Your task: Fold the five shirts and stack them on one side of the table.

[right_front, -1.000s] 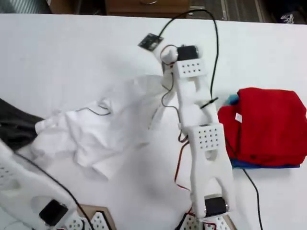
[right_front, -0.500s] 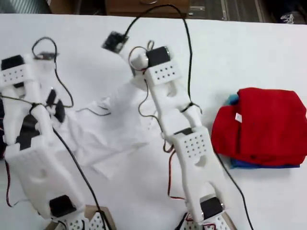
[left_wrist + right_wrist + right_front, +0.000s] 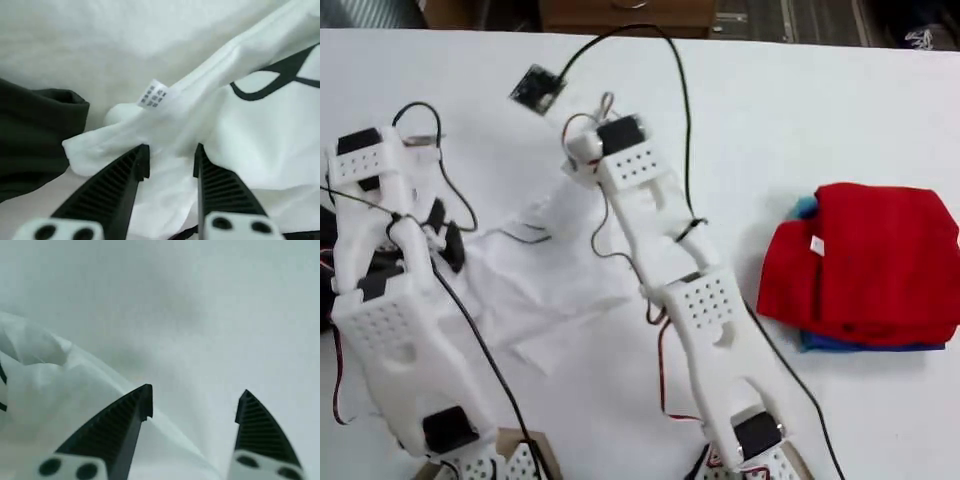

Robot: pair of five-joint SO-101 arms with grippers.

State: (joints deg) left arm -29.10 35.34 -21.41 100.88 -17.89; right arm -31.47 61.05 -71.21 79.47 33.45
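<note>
From the high view I see the crumpled white shirt [image 3: 545, 285] lying on the desk [image 3: 840, 110] left of centre. My left arm [image 3: 395, 310] stands over its left edge and my right arm [image 3: 670, 270] stretches across its right side. Well apart, at the right side of the desk, a folded red shirt [image 3: 870, 260] lies on top of a blue shirt [image 3: 855, 345].

In the left wrist view, my left claw [image 3: 171, 161] is parted by a narrow gap with a fold of the white shirt [image 3: 260, 125] between its tips. I can't tell whether it has hold of it. A dark shirt [image 3: 35, 135] lies just beside the white one.

In the right wrist view, my right claw [image 3: 195, 402] gapes wide and holds nothing, over the white shirt's [image 3: 45, 390] edge and bare desk [image 3: 200, 300].
</note>
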